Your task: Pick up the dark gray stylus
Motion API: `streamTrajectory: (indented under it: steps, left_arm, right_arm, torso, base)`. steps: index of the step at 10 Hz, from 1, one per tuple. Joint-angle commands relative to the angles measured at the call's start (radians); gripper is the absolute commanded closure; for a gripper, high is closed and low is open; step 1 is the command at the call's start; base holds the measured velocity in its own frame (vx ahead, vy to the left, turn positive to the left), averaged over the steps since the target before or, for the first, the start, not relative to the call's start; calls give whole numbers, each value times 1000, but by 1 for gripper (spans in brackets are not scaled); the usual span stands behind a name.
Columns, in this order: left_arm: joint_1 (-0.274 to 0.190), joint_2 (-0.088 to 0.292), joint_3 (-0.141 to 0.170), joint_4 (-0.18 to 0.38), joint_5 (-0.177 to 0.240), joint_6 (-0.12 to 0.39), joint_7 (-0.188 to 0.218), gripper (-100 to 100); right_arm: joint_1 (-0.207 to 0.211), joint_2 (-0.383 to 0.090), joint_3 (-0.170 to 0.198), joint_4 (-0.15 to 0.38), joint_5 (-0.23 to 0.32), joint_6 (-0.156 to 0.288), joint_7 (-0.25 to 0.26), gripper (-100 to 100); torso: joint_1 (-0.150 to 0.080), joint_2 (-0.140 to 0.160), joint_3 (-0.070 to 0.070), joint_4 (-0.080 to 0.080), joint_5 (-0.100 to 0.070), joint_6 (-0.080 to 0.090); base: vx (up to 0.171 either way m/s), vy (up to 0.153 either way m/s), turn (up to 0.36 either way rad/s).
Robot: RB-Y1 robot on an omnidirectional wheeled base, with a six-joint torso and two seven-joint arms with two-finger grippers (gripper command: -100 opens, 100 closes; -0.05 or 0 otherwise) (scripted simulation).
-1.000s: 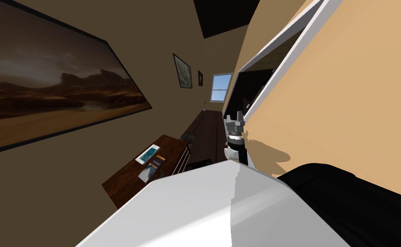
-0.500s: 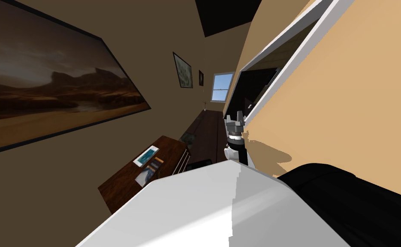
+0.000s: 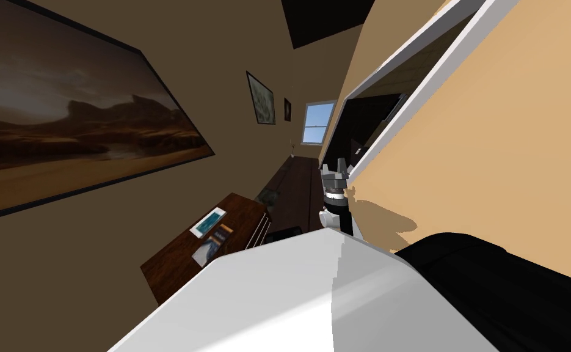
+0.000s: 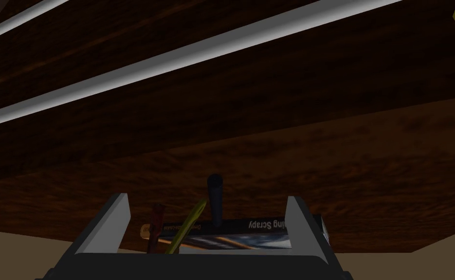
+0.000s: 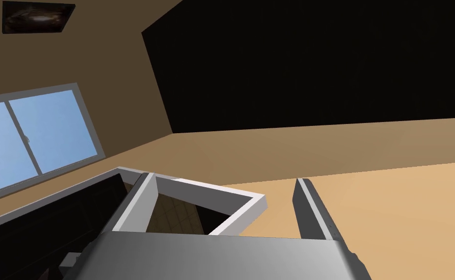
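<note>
Stylus (image 4: 215, 194), dark grey, lies on the dark wood worktop (image 4: 367, 170) with its far end at a book (image 4: 250, 226) lettered "Scrapy"; a green pen (image 4: 188, 226) lies just beside it, and a dark red pen (image 4: 155, 221) beyond that. The left tool (image 4: 205, 196) hangs short of them with its fingers (image 4: 112, 221) wide and holding nothing, and the stylus lines up with the gap between them. Past the worktop's edge two pale bars (image 4: 172, 62) run across its dark wood front. From the head, the worktop stands against the left wall (image 3: 94, 275), on which a large landscape picture (image 3: 64, 122) hangs. The right tool (image 3: 337, 164) is raised by the tan right wall (image 3: 522, 153), fingers wide as well, holding nothing.
</note>
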Motion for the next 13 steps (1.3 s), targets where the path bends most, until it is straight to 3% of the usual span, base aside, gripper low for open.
streamTrajectory:
  steps: [1, 2, 9, 10, 11, 13]
  left_arm:
    - [-41, -30, 22, 24, -14, 11, -36, -100]
    - [-41, -30, 22, 24, -14, 11, -36, -100]
    - [-200, -94, 67, 116, -49, 55, -127, -100]
    - [-193, -86, 66, 117, -46, 48, -119, -100]
    - [-196, -87, 67, 119, -47, 49, -122, 100]
    - [-196, -87, 67, 118, -46, 48, -122, 100]
  right_arm:
    - [0, 0, 0, 0, 0, 0, 0, 0]
    - [0, 0, 0, 0, 0, 0, 0, 0]
    - [0, 0, 0, 0, 0, 0, 0, 0]
    - [0, 0, 0, 0, 0, 0, 0, 0]
    - [0, 0, 0, 0, 0, 0, 0, 0]
    - [0, 0, 0, 0, 0, 0, 0, 0]
  torso:
    - [0, 0, 0, 0, 0, 0]
    - [2, 2, 1, 0, 0, 0]
    - [1, 1, 1, 0, 0, 0]
    - [2, 1, 1, 0, 0, 0]
    - [1, 0, 0, 0, 0, 0]
    - [0, -1, -1, 0, 0, 0]
  base:
    - [-55, 54, 106]
    - [-40, 45, 20]
    - [-38, 43, 67]
    - [-15, 26, 3]
    - [0, 0, 0]
    - [0, 0, 0]
